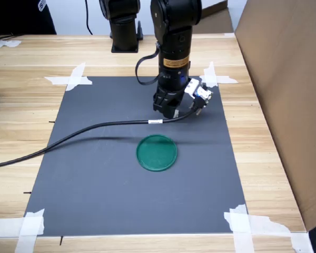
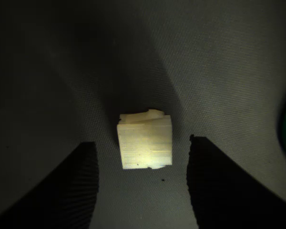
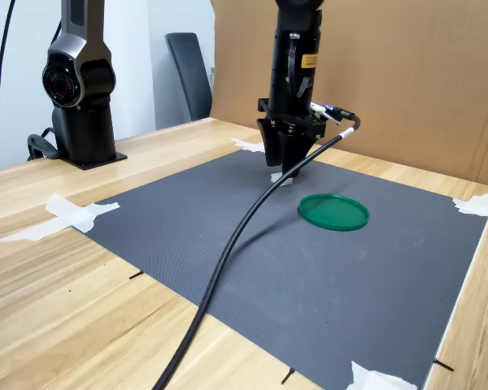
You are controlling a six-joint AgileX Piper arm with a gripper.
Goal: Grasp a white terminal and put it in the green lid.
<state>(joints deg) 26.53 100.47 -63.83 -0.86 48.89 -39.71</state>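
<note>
We are straddling the white terminal [image 2: 145, 140] on the mat [image 1: 95, 184] with the claw [image 2: 142, 179] spread open, not yet gripping, ready to pinch; green lid [image 1: 156, 152] is waiting nearby.

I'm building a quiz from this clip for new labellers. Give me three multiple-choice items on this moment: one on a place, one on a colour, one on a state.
1. Where is the white terminal?
A. in the green lid
B. on the grey mat between the open fingers
C. on bare wood

2. What colour is the lid?
A. green
B. red
C. white

3. What is the gripper doing?
A. clamped on the lid
B. lifted high over the mat
C. open, low over the terminal

Key: 1 B, the wrist view shows it on the mat with a gap on each side; 2 A, green in both exterior views; 3 C, the fingers stand apart, touching nothing.
</note>
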